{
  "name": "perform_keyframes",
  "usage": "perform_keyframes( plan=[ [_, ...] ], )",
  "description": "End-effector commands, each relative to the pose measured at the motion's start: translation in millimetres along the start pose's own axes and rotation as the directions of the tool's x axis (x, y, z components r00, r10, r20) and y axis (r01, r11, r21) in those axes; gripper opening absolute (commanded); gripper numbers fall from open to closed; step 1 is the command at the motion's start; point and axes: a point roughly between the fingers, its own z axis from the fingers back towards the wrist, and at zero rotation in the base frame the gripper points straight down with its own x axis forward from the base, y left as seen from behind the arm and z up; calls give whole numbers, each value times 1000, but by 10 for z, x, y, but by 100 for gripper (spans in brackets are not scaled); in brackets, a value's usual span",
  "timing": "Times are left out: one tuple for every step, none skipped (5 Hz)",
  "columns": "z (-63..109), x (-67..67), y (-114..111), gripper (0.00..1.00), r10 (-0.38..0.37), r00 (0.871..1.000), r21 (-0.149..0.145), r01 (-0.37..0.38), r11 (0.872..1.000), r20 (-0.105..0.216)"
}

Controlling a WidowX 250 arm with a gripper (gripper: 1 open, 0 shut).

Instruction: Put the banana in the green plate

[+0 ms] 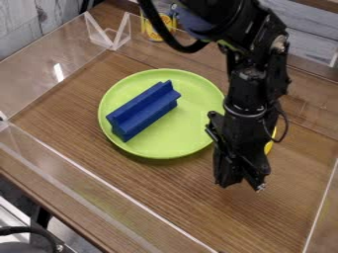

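The lime-green plate [199,133] lies left of centre on the wooden table, with a blue ridged block [142,107] lying in it. My gripper [239,181] points straight down just off the plate's right front rim. Its black fingers [231,168] are apart close above the wood. The banana lay at this spot and is now partly hidden behind the fingers, so only some of its yellow body shows.
Clear acrylic walls [53,69] fence the table on the left, front and back. The black arm [251,59] rises from the gripper toward the top of the view. Bare wood [119,198] lies in front of the plate.
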Motion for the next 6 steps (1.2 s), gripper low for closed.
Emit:
perform_keyframes(
  plan=[
    [228, 93, 5, 0, -10, 996, 19, 8, 1000, 84],
    [249, 98, 4, 0, -15, 994, 12, 14, 1000, 105],
    [251, 100, 18, 0, -27, 992, 6, 26, 1000, 127],
    [235, 115, 42, 0, -42, 987, 3, 42, 999, 153],
    [283, 162, 60, 0, -55, 986, 12, 54, 998, 155],
    [336, 224, 83, 0, -70, 985, 23, 67, 997, 159]
  ],
)
